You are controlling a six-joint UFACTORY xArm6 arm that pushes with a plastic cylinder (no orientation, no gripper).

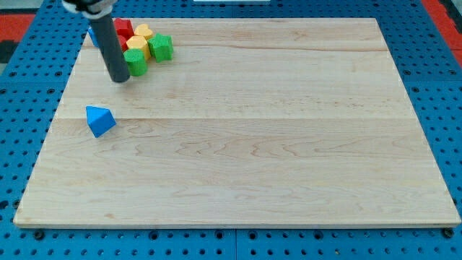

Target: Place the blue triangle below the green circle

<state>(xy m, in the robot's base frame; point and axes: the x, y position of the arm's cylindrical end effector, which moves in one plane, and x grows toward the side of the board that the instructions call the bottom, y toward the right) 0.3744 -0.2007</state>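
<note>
Colours on the board

Blue triangle (pixel 99 120); green block (pixel 161 47), green circle (pixel 135 62), yellow blocks (pixel 139 42), red block (pixel 123 29). Dark rod, my tip (pixel 120 79). Pale wood-grain board (pixel 289 144), blue pegboard (pixel 22 108) with dot pattern.

A pale wooden surface (pixel 274 130) lay on a blue perforated panel (pixel 29 79), with red patches (pixel 18 18) at the view's top corners.

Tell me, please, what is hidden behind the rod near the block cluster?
Behind the rod a sliver of a blue block shows at its left edge; its shape is covered. My tip also overlaps the left side of the green circle. Nothing else can be made out.
</note>
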